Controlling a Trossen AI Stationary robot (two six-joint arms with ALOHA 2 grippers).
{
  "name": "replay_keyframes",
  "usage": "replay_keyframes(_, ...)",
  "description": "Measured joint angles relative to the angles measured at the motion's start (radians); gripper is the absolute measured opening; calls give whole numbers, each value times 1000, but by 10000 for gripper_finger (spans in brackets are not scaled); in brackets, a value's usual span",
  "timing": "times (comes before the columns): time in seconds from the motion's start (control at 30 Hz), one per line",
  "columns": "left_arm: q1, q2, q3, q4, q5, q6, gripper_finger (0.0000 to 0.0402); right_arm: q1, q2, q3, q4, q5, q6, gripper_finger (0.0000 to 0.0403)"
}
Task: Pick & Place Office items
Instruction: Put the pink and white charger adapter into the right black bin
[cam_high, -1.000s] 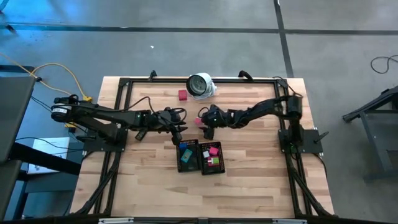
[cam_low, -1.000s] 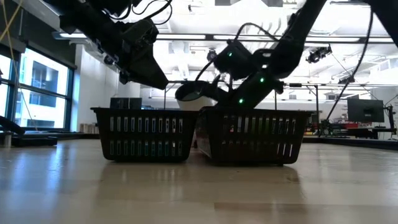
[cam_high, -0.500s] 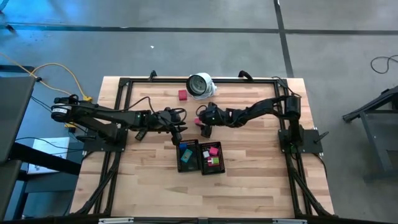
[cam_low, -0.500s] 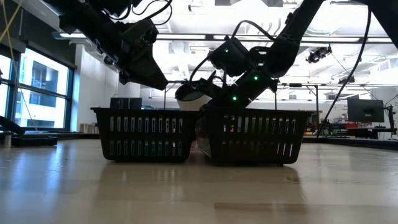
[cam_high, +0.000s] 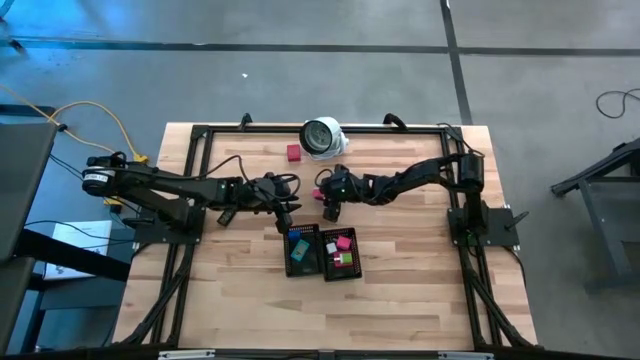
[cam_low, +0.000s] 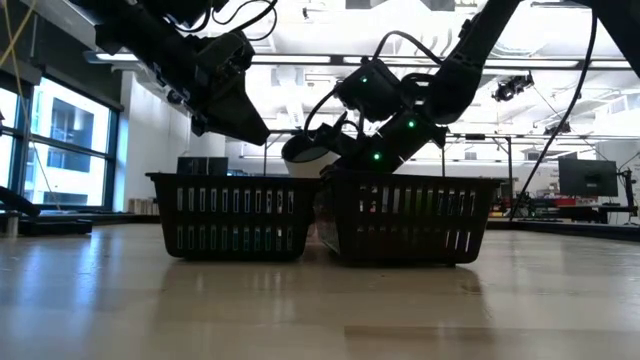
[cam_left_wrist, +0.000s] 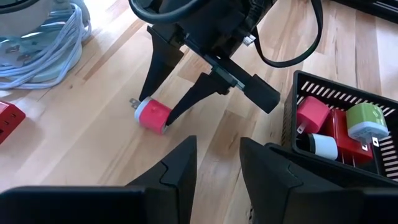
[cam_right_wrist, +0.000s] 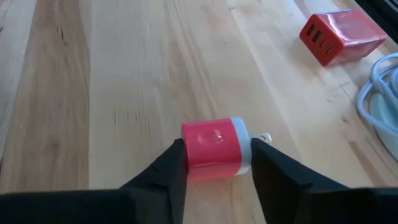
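The right gripper (cam_left_wrist: 163, 111) stands low over the table (cam_high: 420, 290), its two fingers set either side of a pink charger (cam_right_wrist: 214, 149) that lies on its side on the wood, prongs pointing away from the trays. In the right wrist view the fingers (cam_right_wrist: 166, 171) press against both ends of the charger, so it looks grasped though not yet lifted; taking it along its length puts one finger right beside the prongs. The charger lies on open wood between the coiled white cable reel (cam_high: 323, 137) at the table's far edge and the two black trays (cam_high: 322, 252), which stand side by side, touching, nearer the front. The right-hand tray (cam_left_wrist: 336, 130) already holds pink, red, green and white pieces, the left-hand one a blue piece, so sorting is probably well along. A red charger (cam_right_wrist: 341, 34) waits on the wood just beside the cable reel. The left gripper (cam_high: 284, 213) hovers near the back corner of the left tray with its fingers parted and nothing between them, likely waiting. The path from the charger to the trays is short and bare, but the tray rim must be cleared, and the left arm sits close enough that the two could crowd each other above the trays.
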Motion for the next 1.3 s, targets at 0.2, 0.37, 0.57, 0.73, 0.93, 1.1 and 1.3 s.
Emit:
replay_keyframes(0.2, 0, 0, 0, 0, 0, -4, 118, 0, 0, 0, 0, 1, -1, 127)
replay_keyframes(0.37, 0, 0, 0, 0, 0, -6, 118, 13, -4, 0, -5, 67, -58, 127)
replay_keyframes(0.57, 0, 0, 0, 1, -1, -8, 118, 73, -108, -3, -93, 237, -163, 127)
replay_keyframes(0.73, 5, 0, -1, 10, -10, -25, 118, 152, -229, -4, -164, 320, -191, 127)
replay_keyframes(0.93, 14, 0, -1, 86, -14, -65, 118, 326, -354, 0, -206, 556, -284, 127)
replay_keyframes(1.1, 6, 0, -5, 267, 83, -68, 118, 474, -371, 0, -209, 742, -338, 127)
replay_keyframes(1.3, -44, 34, -24, 489, 154, -68, 118, 580, -368, 0, -210, 953, -370, 127)
